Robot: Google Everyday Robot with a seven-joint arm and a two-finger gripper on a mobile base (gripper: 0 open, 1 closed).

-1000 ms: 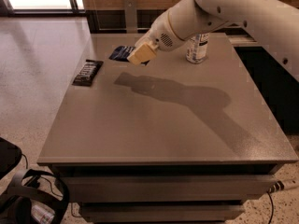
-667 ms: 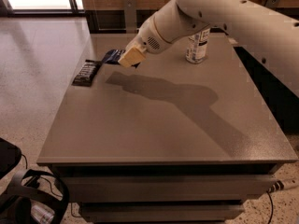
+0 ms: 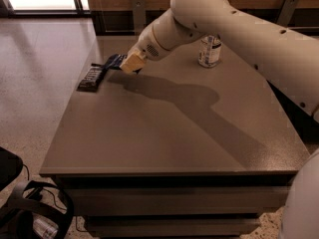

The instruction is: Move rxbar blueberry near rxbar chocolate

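Note:
The rxbar blueberry (image 3: 113, 61), a dark blue wrapped bar, sticks out to the left from under my gripper (image 3: 132, 62) at the table's far left. The gripper's tan fingers are closed on the bar's right end and hold it just above the tabletop. The rxbar chocolate (image 3: 91, 78), a black wrapped bar with white lettering, lies flat by the table's left edge. It is just left of and slightly nearer than the blue bar, and the two almost touch. My arm reaches in from the upper right.
A small white can (image 3: 209, 51) stands at the back of the grey table (image 3: 169, 133), right of the gripper. The table's left edge runs close by the black bar. A wooden wall is behind, and black cables lie on the floor at lower left.
My gripper has moved left across the back of the table with the blue bar, bringing it from mid-back to right beside the black bar. The black bar and the can have not moved.

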